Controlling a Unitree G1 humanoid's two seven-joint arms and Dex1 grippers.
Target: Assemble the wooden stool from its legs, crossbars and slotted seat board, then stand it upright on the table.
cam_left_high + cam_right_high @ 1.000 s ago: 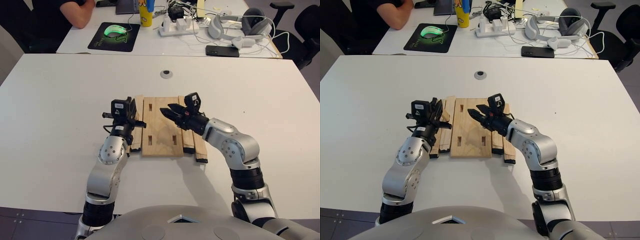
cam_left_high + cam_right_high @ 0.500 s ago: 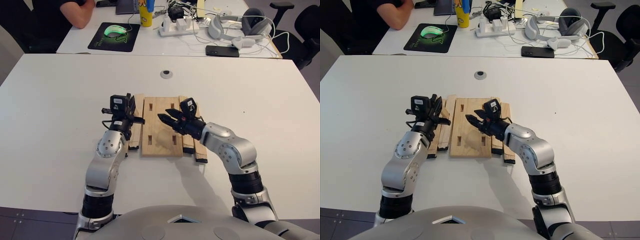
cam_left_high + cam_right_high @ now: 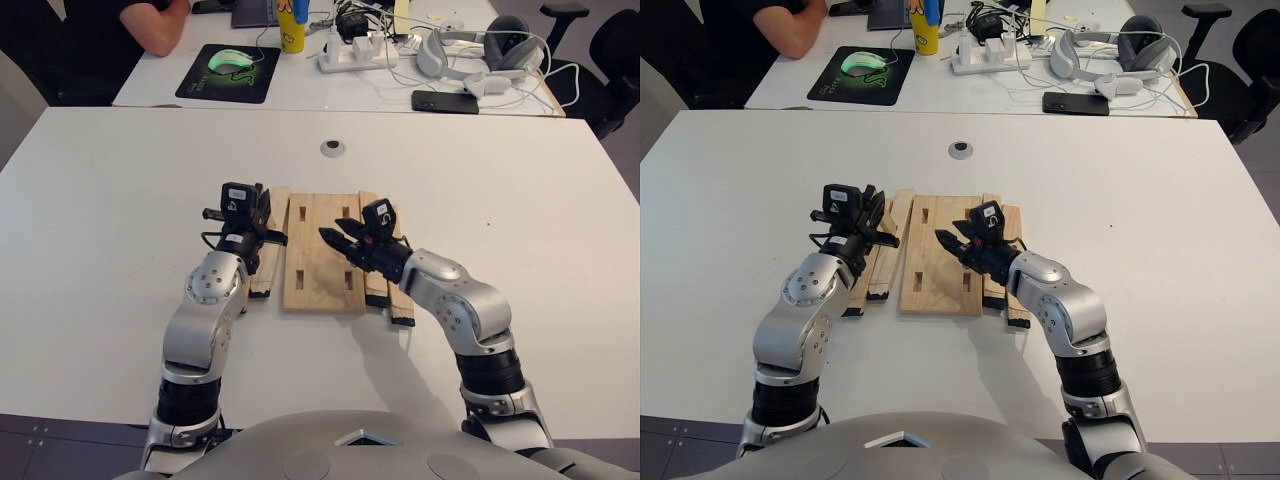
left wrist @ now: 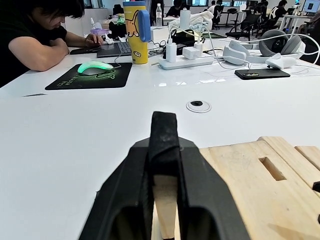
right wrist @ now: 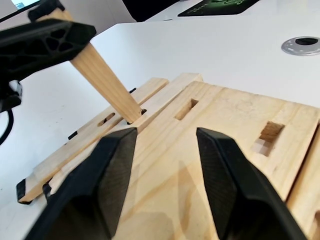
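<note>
Seat board [image 3: 312, 282]: lies flat mid-table [image 3: 120, 200], slots facing up, long side running away from the robot.

Left-side leg pieces [image 3: 886, 262]: lie flat just beside the board's left edge, roughly parallel to it.

Right-side leg pieces [image 3: 402, 305]: lie flat against the board's right edge, partly under the right forearm.

Left gripper [image 3: 262, 237]: fingers pressed together on a crossbar stick [image 5: 102, 75], above the left-side leg pieces. Holds the stick tilted, lower end down at a dark slot in the leg piece nearest the board. Cannot tell whether the end sits inside the slot or only touches its rim.

Right gripper [image 3: 330, 240]: fingers spread, nothing between them. Hovers low over the middle of the board, tips pointing toward the left gripper, near the stick but apart from it.

Grommet [image 3: 332, 148]: sits in the table beyond the board, well apart from the wooden parts.
</note>
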